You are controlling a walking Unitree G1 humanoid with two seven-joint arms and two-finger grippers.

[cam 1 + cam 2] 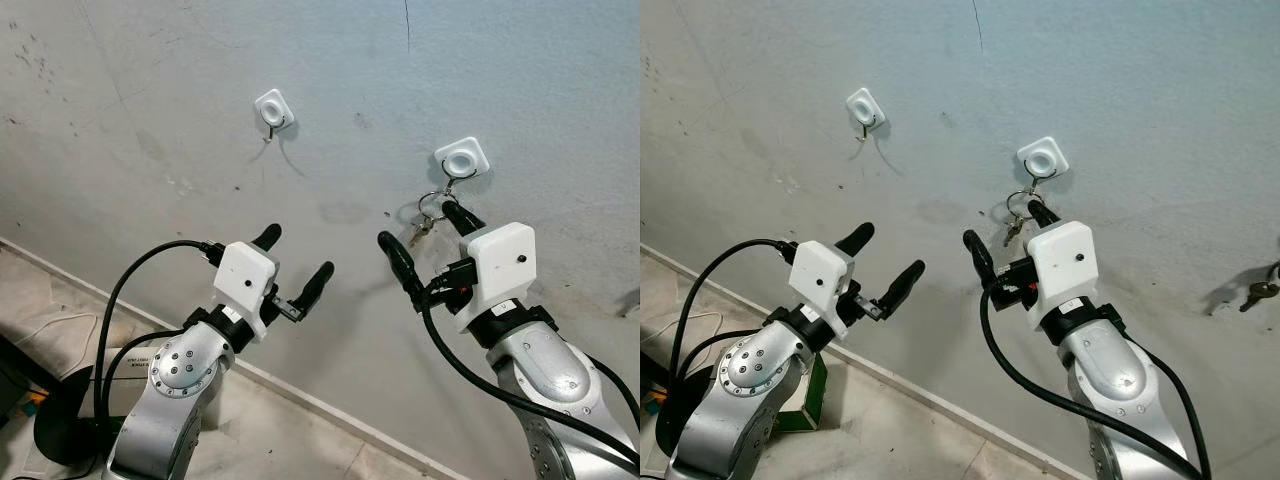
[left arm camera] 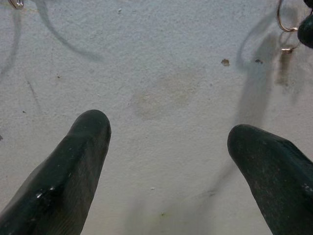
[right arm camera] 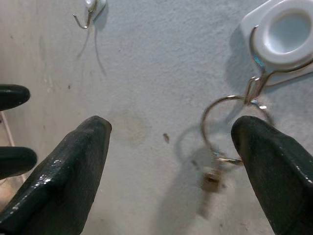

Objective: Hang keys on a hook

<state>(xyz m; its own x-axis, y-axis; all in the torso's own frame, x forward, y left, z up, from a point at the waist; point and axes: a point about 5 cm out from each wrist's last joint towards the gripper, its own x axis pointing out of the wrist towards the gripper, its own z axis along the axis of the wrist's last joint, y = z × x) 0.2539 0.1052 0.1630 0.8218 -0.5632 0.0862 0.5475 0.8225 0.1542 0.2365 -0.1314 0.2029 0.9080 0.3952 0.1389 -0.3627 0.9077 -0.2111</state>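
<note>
A thin metal key ring with small keys (image 3: 221, 142) is seen hanging from the wire hook under the white square wall hook (image 3: 286, 34) on the grey wall (image 1: 150, 120). So the hanging looks done; only pulling back seems to be left. The right gripper (image 1: 420, 235) is held spread wide around the ring, one finger just beside it, and nothing is gripped. The left gripper (image 1: 295, 262) is also held apart and empty, near the wall. The keys themselves are blurred, so how many there are cannot be told. A second small white hook (image 1: 273, 108) is left bare.
</note>
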